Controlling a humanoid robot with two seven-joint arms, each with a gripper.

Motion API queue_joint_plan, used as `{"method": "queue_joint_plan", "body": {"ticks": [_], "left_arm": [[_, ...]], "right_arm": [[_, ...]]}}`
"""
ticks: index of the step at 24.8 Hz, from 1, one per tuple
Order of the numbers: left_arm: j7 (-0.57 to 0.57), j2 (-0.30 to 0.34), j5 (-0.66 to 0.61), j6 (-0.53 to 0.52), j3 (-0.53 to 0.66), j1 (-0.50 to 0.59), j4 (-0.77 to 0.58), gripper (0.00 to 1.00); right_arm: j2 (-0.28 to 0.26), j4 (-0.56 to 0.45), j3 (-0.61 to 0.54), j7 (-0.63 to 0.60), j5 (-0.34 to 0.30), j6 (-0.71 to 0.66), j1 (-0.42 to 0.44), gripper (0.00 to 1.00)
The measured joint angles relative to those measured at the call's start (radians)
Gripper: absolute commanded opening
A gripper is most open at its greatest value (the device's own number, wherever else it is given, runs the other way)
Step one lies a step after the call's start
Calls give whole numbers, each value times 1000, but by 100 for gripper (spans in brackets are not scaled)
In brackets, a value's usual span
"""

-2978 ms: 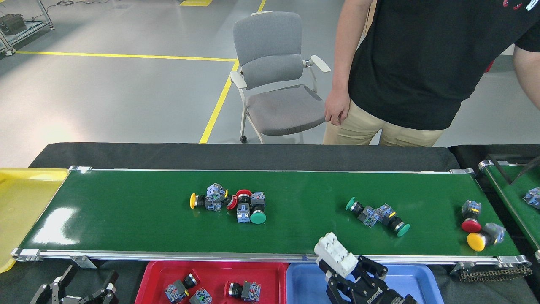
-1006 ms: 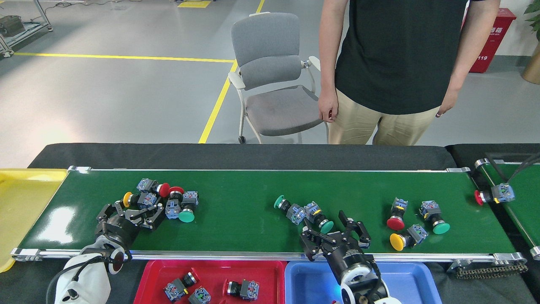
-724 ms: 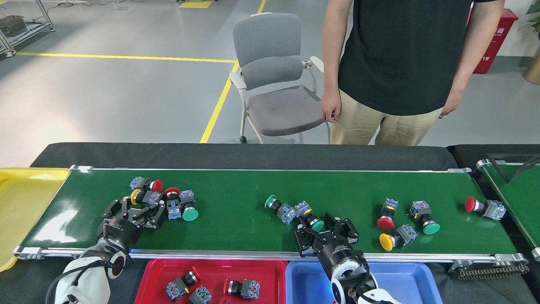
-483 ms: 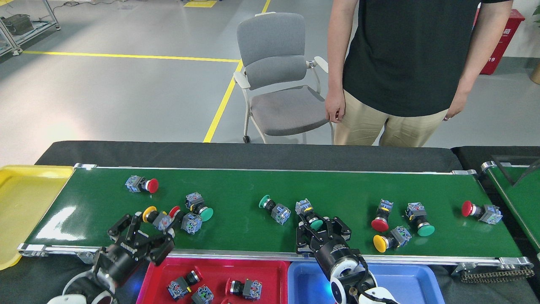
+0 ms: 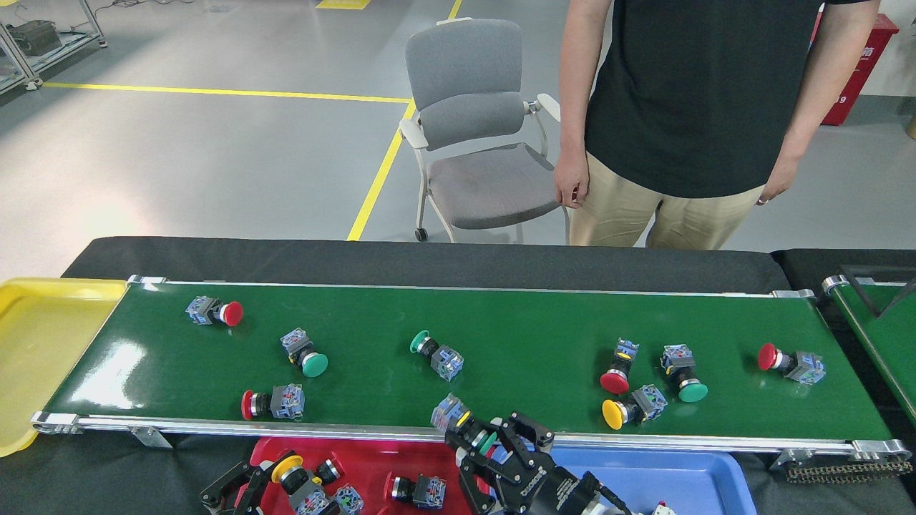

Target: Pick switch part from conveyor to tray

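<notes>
Setting: grey workshop floor with yellow lines, a chair [image 5: 476,121] and a person [image 5: 705,107] standing behind the conveyor [image 5: 501,315]; a yellow bin [image 5: 28,343] sits at its left end.
Conveyor: loose switches lie spread along the belt: a red one [image 5: 215,312] near the far left corner, a green one [image 5: 304,353] and another red [image 5: 272,403] toward the near left edge, a green one [image 5: 436,354] mid-belt, a cluster of three [image 5: 647,383] right of centre, and a lone red one [image 5: 791,363] near the right end.
Right gripper [image 5: 494,447]: clenched on a green-capped switch [image 5: 461,422], held just over the near rail, between belt and trays.
Left gripper [image 5: 268,483]: grasping a yellow-capped switch [image 5: 293,476] low over the red tray [image 5: 372,465], which already holds a few switches.
Blue tray [image 5: 680,476]: near edge, right of the red one; mostly bare where visible.
Handling: judged light, rigid plastic with a metal collar; smooth domed caps look slippery and the parts may roll on their round necks.
Grip point: best across the black neck or the square blue-grey contact block, whose flat sides suit the jaws; not the cap.
Risk: clip-on contact blocks may pop off if dropped from height, so a low release seems wise.
</notes>
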Motion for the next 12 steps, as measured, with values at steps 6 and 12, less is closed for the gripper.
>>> {"method": "queue_joint_plan", "body": {"ticks": [6, 12], "left_arm": [[-1, -63, 0, 9, 126, 0, 7, 100], [-2, -122, -1, 222, 291, -8, 96, 100]], "right_arm": [[14, 0, 0, 25, -3, -30, -1, 100], [17, 5, -27, 28, -7, -34, -14, 100]]}}
